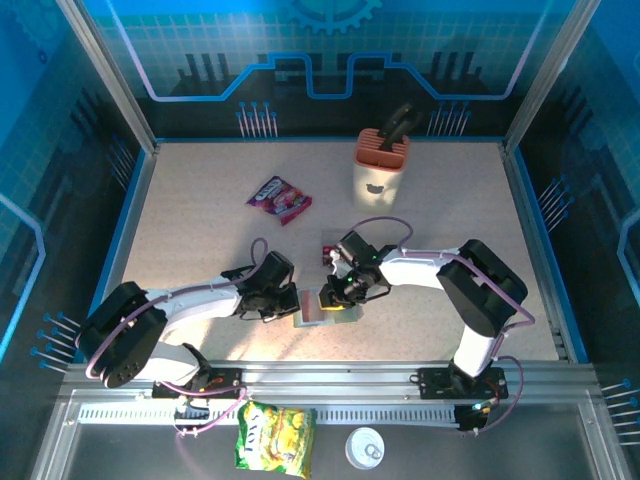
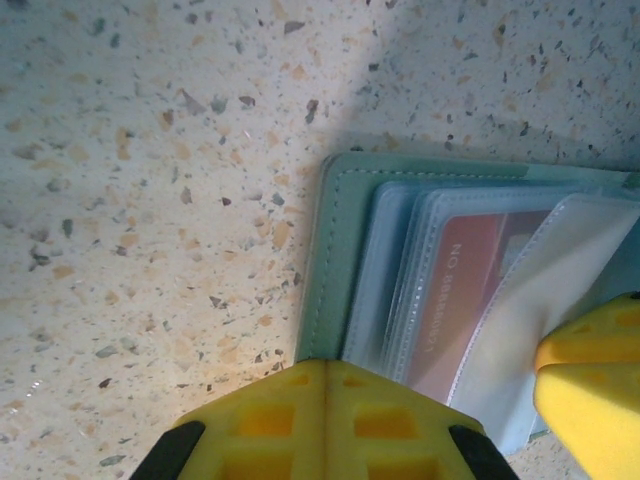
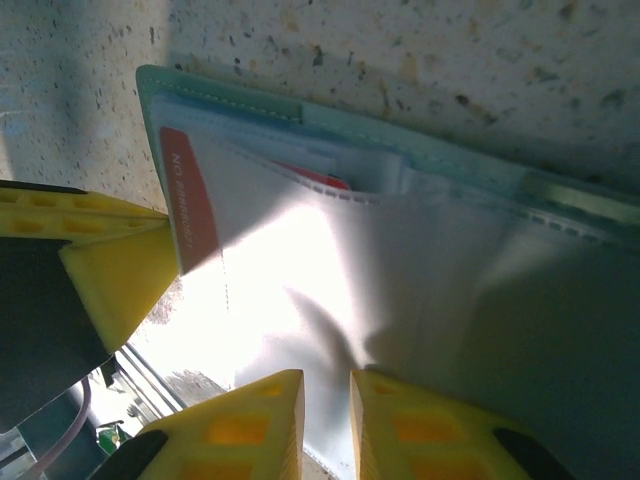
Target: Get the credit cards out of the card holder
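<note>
Left gripper [image 2: 325, 385] at card holder [image 2: 330, 240] — red card [image 2: 455, 300] inside

We observed a speckled beige table [image 1: 200, 230]. The card holder [image 1: 310, 318] lay opened flat near its front edge. A purple-red snack packet [image 1: 279, 198] lay left of centre, and a beige knife block [image 1: 381, 165] stood upright toward the rear. A small dark-red item [image 1: 327, 256] lay just behind the holder; we could not identify it.
</note>
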You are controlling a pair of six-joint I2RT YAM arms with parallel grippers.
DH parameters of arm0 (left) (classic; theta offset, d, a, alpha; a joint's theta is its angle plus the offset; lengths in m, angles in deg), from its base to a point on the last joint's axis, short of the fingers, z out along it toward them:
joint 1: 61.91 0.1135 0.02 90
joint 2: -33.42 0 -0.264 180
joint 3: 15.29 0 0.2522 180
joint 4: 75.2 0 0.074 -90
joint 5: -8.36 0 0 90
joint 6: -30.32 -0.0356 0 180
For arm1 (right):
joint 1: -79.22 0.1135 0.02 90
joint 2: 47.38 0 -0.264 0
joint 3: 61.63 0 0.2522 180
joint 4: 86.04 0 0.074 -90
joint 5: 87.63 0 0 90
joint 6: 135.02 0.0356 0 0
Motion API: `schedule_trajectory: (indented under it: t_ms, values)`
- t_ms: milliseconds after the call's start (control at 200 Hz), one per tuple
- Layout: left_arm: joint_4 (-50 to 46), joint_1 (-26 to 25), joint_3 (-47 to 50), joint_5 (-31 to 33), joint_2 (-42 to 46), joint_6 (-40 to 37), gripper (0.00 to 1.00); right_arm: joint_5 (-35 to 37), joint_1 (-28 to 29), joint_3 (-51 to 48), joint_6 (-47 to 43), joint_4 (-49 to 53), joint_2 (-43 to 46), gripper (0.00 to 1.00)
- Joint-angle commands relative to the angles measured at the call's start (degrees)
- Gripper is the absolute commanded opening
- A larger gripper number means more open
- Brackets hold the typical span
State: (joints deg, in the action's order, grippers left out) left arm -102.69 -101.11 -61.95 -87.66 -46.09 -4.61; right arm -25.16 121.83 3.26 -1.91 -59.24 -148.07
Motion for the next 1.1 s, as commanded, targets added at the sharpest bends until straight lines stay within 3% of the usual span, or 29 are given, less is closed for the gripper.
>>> schedule_trajectory:
  t_ms: [0,230,370,695,1096]
  values:
    - [-4.4,0.3,-1.0,1.7,-1.1,-1.3,0.0,-1.3,-0.9,-2.2,-1.4,-0.2,1.6,0.19]
    - [-6.8,0.3,-3.9,2.1,1.2,-1.6,0.0,-2.5,-1.4,-2.9,-1.7,-1.3,0.9,0.14]
    - [-7.5,0.3,-5.3,1.7,3.7,-1.5,0.05,-2.6,-1.4,-3.1,-1.7,-1.7,0.7,0.14]
    - [4.1,0.2,-2.3,-5.2,1.9,3.7,0.19,-2.6,-1.4,-3.3,-1.8,-1.8,0.8,0.14]
    - [6.4,0.2,-1.7,-6.7,-2.1,4.7,0.21,-2.7,-1.4,-3.7,-1.7,-1.9,1.2,0.14]
